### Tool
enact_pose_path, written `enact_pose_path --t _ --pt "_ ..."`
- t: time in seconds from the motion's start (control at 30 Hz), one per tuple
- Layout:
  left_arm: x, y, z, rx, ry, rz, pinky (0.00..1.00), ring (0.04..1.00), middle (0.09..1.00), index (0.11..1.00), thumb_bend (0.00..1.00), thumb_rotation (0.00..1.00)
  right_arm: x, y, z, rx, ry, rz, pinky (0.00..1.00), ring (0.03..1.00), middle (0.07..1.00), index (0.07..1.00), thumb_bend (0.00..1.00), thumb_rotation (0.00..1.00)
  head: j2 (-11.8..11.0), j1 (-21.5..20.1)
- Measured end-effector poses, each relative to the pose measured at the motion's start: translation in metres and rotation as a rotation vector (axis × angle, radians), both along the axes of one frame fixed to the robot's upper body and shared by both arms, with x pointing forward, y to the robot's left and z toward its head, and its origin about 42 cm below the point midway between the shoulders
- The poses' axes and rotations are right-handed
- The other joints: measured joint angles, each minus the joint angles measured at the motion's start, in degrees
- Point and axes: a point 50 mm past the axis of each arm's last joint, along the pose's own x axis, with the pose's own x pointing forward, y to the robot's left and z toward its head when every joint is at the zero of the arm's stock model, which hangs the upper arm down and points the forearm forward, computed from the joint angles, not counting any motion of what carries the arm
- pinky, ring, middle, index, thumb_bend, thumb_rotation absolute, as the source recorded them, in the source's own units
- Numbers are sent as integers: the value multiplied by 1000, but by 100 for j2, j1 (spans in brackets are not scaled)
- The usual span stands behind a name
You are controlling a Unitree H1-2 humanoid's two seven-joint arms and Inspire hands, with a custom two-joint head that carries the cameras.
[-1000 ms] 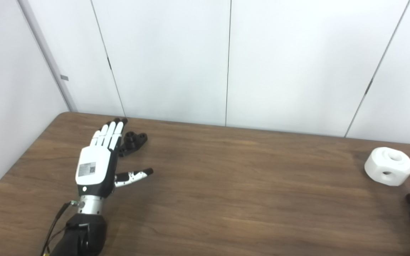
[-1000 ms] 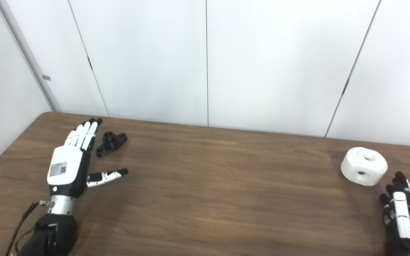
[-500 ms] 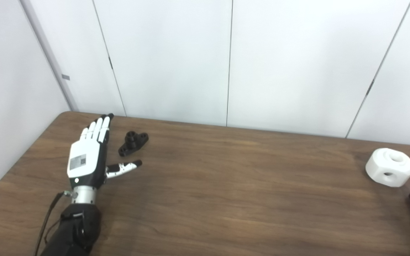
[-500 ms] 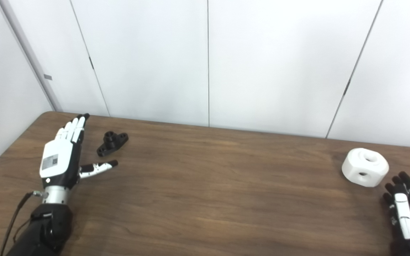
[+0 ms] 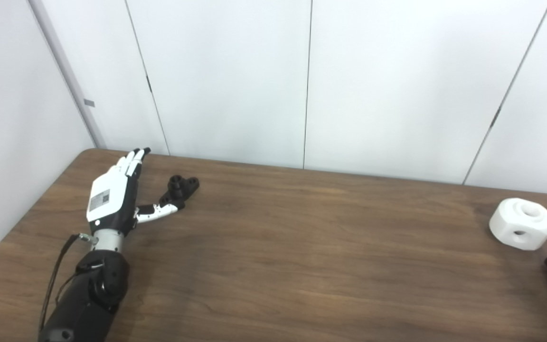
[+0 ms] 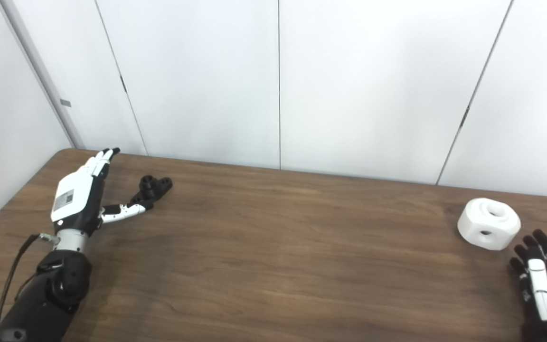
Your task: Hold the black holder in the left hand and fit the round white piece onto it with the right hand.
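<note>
The small black holder (image 5: 181,186) lies on the brown table (image 5: 302,247) near its far left corner. My left hand (image 5: 112,197) hovers just left of it, open, fingers stretched toward the wall and the thumb reaching to the holder's near end. Whether the thumb touches it I cannot tell. The round white piece (image 6: 489,223), with a hole on top and one in its side, sits at the far right. My right hand (image 6: 539,280) rests open a little nearer than the piece, fingers spread, holding nothing.
White wall panels (image 5: 302,80) rise right behind the table's far edge. The table's left edge runs close beside my left arm (image 5: 83,299). Bare wood stretches between the two objects.
My left hand has moved a little to the left and toward the wall, and its thumb now points at the holder's near end. The right hand has barely moved. The camera shifted slightly.
</note>
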Motion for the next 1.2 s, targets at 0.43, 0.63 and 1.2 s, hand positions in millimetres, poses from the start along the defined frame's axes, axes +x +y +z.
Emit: enact_pose_path --t 0.43,0.63,1.2 --pt "8 3 11 -51 117 -31 965 986 984 922 1000 486 -3 0 4 27 3 5 878 881 886 852 377 565 79 0" --pt "10 0 14 -96 166 -50 914 986 980 910 1000 498 -4 1 5 26 -1 4 872 876 878 844 388 550 88 -17" --pt "16 -9 13 -98 203 -90 848 943 923 795 1000 380 -6 5 10 22 -4 7 880 889 895 865 359 591 167 -17"
